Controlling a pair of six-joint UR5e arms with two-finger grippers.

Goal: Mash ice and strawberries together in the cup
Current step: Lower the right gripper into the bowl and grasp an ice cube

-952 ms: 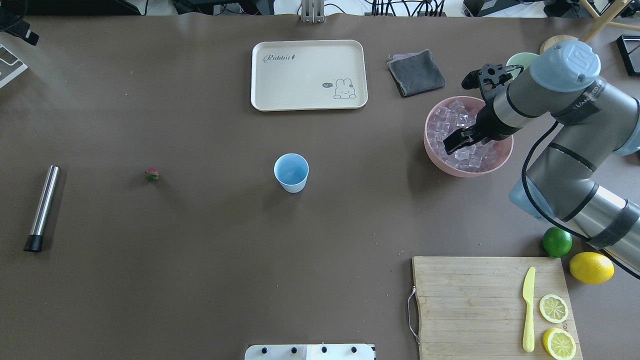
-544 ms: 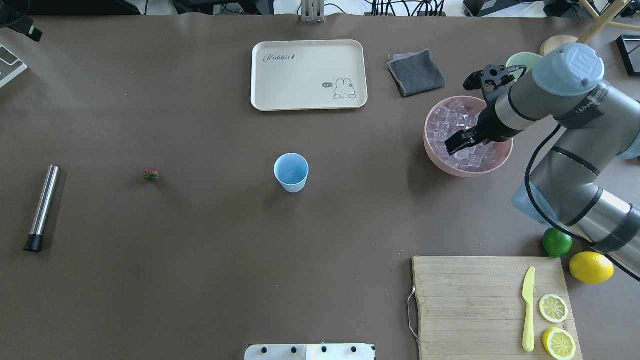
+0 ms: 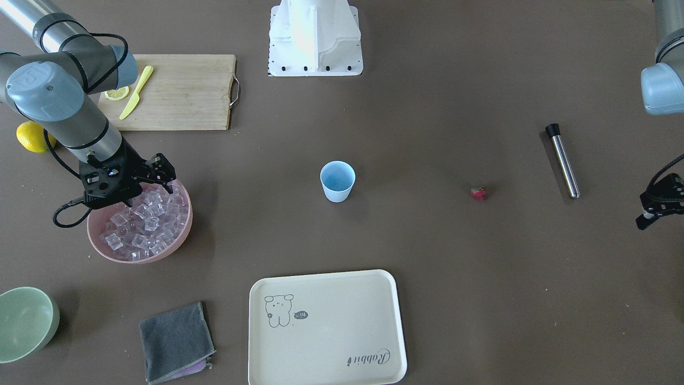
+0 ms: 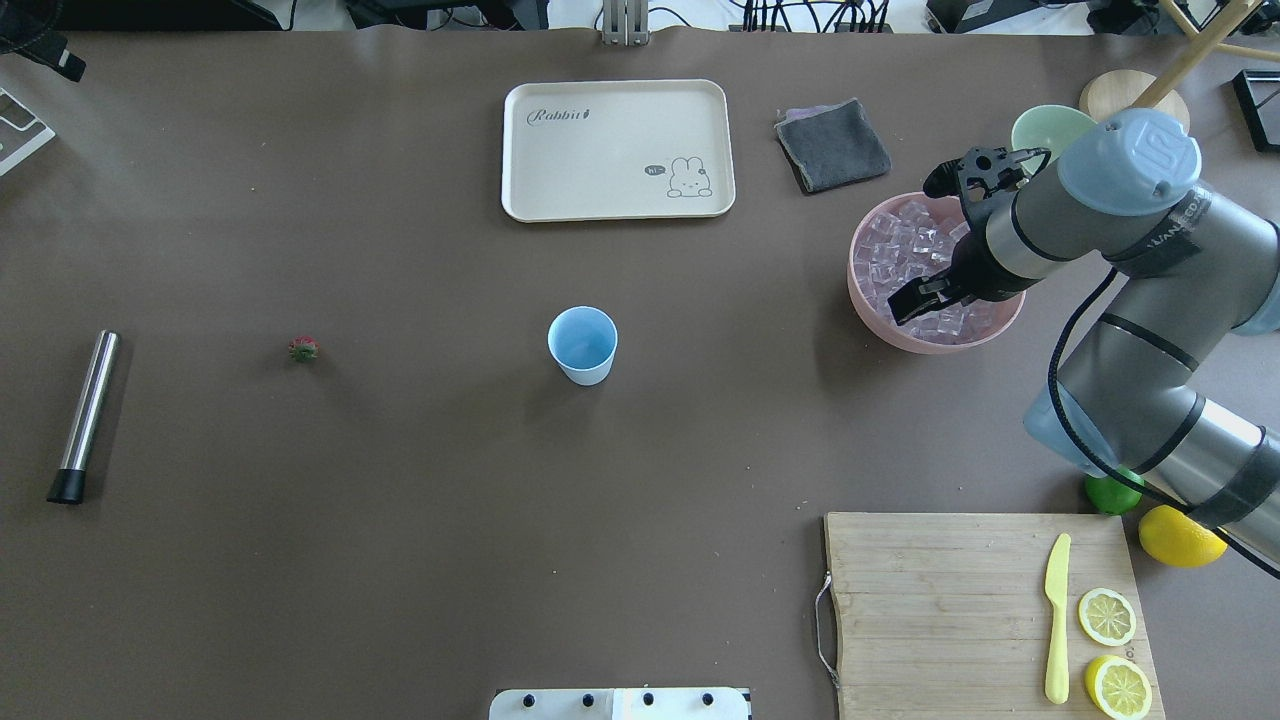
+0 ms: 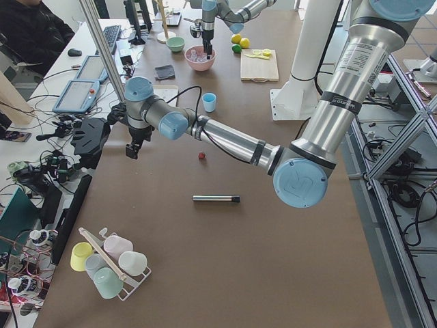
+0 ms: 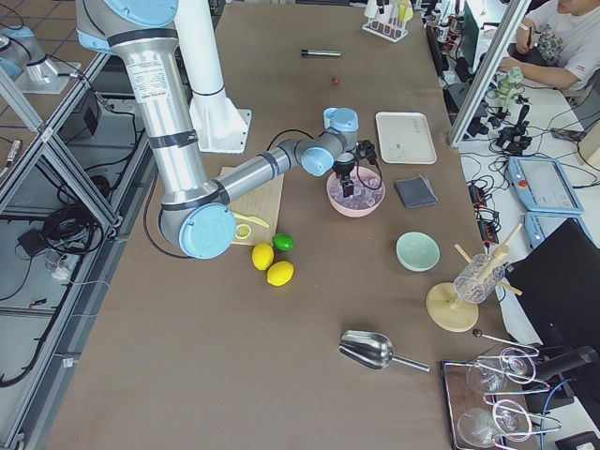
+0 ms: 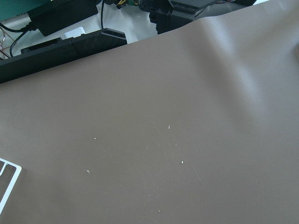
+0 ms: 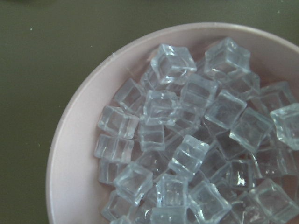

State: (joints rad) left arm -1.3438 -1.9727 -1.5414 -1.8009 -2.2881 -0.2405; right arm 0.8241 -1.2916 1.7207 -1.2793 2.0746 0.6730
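Note:
The pale blue cup stands upright and empty at the table's middle, also in the front-facing view. A small red strawberry lies alone on the table well to its left. Clear ice cubes fill a pink bowl at the right. My right gripper hangs over the bowl's near side, just above the ice; its fingers look open with nothing between them. My left gripper hovers beyond the table's left end, and whether it is open or shut cannot be told.
A steel muddler lies at the far left. A cream tray and a grey cloth sit at the back, with a green bowl behind the pink one. Near right are a cutting board with a yellow knife and lemon slices, a lime and a lemon.
My right arm has shifted slightly toward the near side, bringing the gripper closer to the bowl's near rim. The arm now partly hides the lime. Nothing else has moved.

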